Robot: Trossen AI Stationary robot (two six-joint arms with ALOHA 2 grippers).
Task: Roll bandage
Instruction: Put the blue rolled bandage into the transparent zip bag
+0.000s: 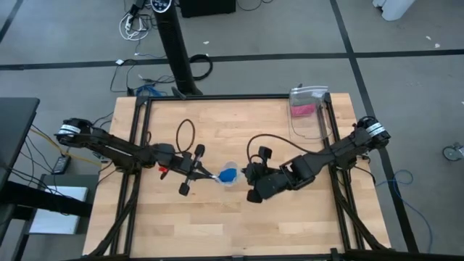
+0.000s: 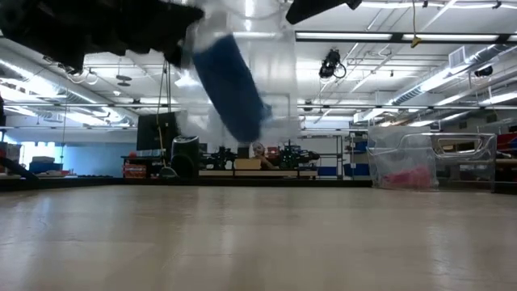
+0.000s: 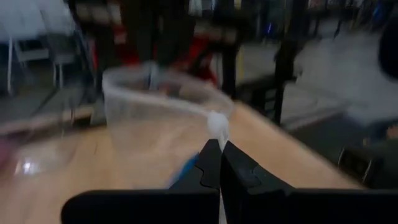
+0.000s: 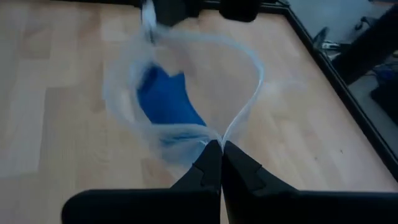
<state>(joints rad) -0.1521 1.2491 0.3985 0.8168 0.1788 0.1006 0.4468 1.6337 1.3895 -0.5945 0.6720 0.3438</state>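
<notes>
The high view looks straight down from above and takes in the whole tabletop and both arms. The low one sits right at tabletop level, facing across into the room, very close under the clear bag. Each wrist cam peers past its own fingers at that same bag from opposite sides, so all four views share it

Grey floor w/ dark seam lines surrounding the wood table. Black post & loose cables standing behind it. Ceiling strip lights glowing over shelving far back.
</notes>
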